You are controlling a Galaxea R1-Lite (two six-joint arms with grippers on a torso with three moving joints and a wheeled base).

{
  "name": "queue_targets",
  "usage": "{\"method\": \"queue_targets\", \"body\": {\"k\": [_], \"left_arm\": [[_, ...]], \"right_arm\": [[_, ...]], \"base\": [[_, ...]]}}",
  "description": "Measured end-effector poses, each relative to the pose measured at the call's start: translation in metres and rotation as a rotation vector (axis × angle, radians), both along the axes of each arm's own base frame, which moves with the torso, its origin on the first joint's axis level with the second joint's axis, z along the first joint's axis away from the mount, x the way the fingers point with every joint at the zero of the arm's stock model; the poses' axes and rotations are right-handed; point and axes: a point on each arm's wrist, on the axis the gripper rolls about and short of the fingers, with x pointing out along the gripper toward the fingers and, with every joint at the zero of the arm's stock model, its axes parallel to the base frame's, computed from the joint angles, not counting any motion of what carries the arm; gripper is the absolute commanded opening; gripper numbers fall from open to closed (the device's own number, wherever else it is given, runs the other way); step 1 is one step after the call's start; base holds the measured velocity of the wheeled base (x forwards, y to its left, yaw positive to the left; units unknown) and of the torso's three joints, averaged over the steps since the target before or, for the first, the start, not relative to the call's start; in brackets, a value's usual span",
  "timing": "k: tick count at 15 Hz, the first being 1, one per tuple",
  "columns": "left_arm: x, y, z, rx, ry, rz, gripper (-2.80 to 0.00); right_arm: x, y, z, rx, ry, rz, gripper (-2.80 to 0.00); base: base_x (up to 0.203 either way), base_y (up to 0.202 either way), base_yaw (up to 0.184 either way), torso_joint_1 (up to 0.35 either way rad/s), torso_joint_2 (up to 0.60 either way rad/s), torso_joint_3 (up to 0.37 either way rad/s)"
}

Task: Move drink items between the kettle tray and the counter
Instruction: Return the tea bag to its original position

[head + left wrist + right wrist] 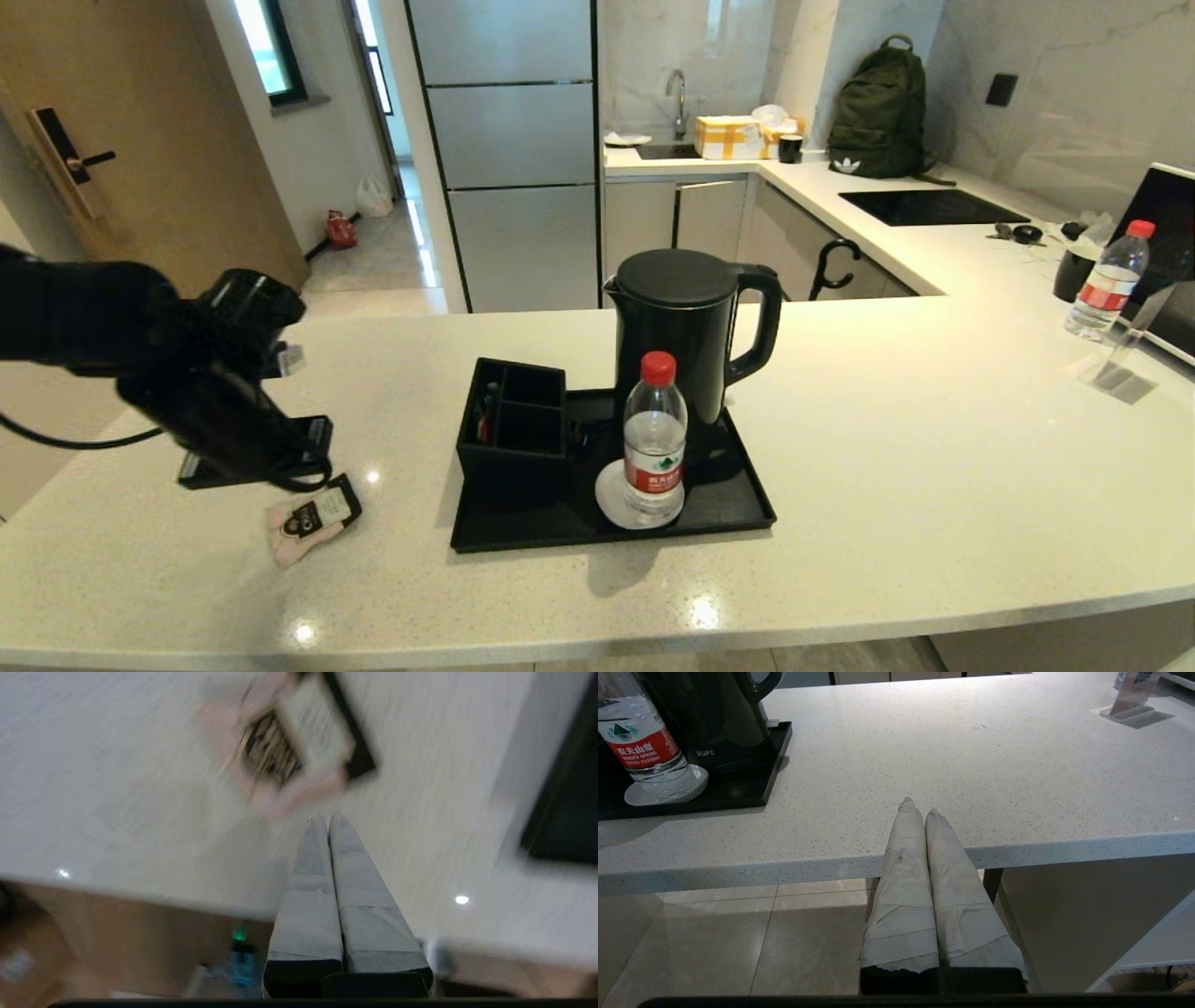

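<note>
While the left pincer [327, 820] hangs above the surface [934, 448] with its fingers pressed together and nothing between them, the pink sachet [313, 518] lies flat on the surface just beside it, well apart from the kettle tray [738, 509]. On that tray the black kettle [686, 336] stands upright behind a water bottle [653, 439], with the compartmented box [513, 429] at the tray's left end. Below the surface's near edge, the right pincer [920, 805] is parked, fingers likewise closed on nothing.

"SUPE" on the kettle [714, 714] base (bottle [644, 742] label: "NONGFU SPRING", Chinese characters)
</note>
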Motion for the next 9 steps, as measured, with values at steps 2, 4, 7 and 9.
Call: {"method": "queue_targets", "body": {"k": [2, 4, 7, 9], "left_arm": [[0.03, -0.005, -0.021, -0.015, 0.05, 0.084, 0.0], [0.048, -0.006, -0.041, 0.023, 0.089, 0.148, 0.0], [0.057, -0.006, -0.059, 0.053, 0.13, 0.188, 0.0], [0.06, -0.007, -0.063, 0.049, 0.126, 0.236, 0.0]], "right_arm": [[0.0, 0.0, 0.0, 0.0, 0.0, 0.0, -2.8], [0.0, 0.0, 0.0, 0.0, 0.0, 0.0, -2.8], [0.0, 0.0, 0.0, 0.0, 0.0, 0.0, -2.8], [0.0, 0.0, 0.0, 0.0, 0.001, 0.0, -2.8]], "base": [[0.0, 0.0, 0.0, 0.0, 0.0, 0.0], [0.0, 0.0, 0.0, 0.0, 0.0, 0.0], [0.0, 0.0, 0.0, 0.0, 0.0, 0.0], [0.0, 0.0, 0.0, 0.0, 0.0, 0.0]]}}
